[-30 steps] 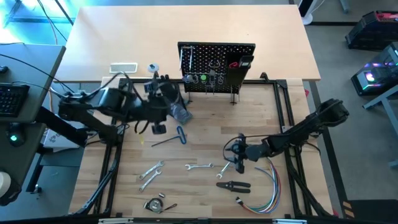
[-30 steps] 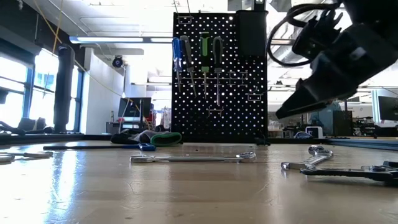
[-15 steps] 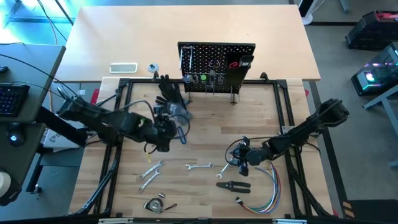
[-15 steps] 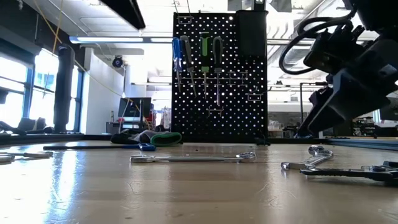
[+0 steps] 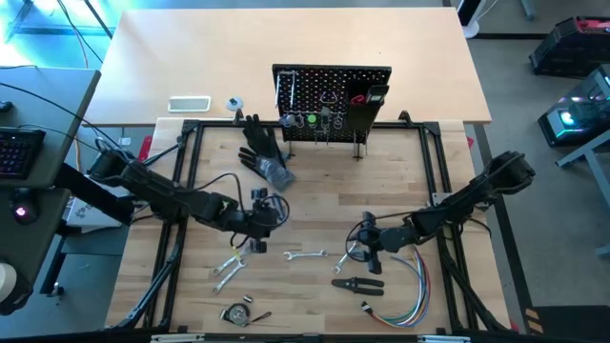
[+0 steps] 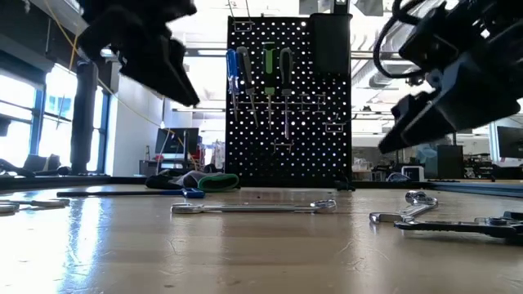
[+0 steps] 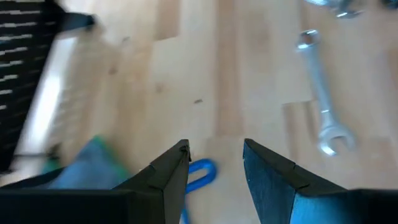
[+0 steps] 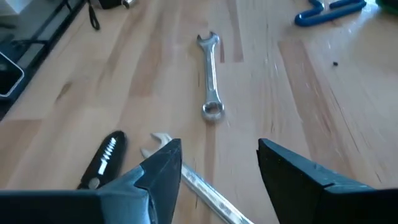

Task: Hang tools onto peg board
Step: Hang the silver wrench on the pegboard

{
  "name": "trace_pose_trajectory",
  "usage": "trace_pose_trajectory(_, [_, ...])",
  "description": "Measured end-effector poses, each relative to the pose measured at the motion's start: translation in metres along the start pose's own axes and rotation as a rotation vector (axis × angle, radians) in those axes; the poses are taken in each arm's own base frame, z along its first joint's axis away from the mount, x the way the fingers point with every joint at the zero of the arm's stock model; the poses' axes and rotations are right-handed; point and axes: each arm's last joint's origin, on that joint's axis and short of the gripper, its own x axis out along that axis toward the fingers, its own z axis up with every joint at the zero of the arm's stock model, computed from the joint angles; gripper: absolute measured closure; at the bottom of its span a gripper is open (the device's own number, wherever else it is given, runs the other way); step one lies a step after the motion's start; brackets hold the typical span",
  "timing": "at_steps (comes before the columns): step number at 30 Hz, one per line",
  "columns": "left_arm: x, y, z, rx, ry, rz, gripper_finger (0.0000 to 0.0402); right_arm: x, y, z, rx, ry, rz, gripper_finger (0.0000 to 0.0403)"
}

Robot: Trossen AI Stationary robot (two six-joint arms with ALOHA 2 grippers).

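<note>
The black peg board (image 5: 332, 100) stands upright at the table's far side, with screwdrivers hanging on its hooks (image 6: 270, 73). Silver wrenches (image 5: 230, 264) (image 5: 305, 254) and black pliers (image 5: 357, 283) lie flat on the wood. My left gripper (image 5: 259, 217) hovers open, pointing down at a slant over the hex key's blue handle (image 7: 202, 171), which shows between its fingers (image 7: 177, 162). My right gripper (image 8: 217, 149) is open above a third wrench (image 8: 202, 183) near the pliers. Neither gripper touches a tool.
A black glove (image 5: 262, 150) lies in front of the peg board's left end. A bundle of coloured wires (image 5: 405, 295) lies near the right front, and a tape measure (image 5: 236, 312) at the front edge. A black frame (image 5: 186, 129) borders the work area.
My left gripper has come down from high above the glove toward the table's near edge and tipped further downward; it now hangs low over the blue-handled hex key. My right gripper has turned a little in place. No tool has moved.
</note>
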Motion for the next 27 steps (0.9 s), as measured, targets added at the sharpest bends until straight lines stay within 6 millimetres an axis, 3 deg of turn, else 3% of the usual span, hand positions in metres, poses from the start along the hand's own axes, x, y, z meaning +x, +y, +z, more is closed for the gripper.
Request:
trace_pose_trajectory(6, [0.018, -0.011, -0.022, -0.085, -0.125, -0.132, 0.0257, 0.008, 0.001, 0.000, -0.013, -0.042, 0.012, 0.0256])
trace_pose_trajectory(12, [0.034, -0.023, -0.043, -0.137, -0.149, -0.291, 0.0257, 0.034, 0.012, 0.004, -0.092, -0.072, 0.048, 0.0312])
trace_pose_trajectory(20, [0.051, -0.041, -0.052, -0.138, -0.124, -0.373, 0.0257, 0.074, 0.019, 0.013, -0.187, 0.006, 0.013, 0.0340])
trace_pose_trajectory(27, [0.059, -0.054, -0.054, -0.116, -0.151, -0.362, 0.0257, 0.081, 0.011, 0.016, -0.177, 0.030, -0.006, 0.0383])
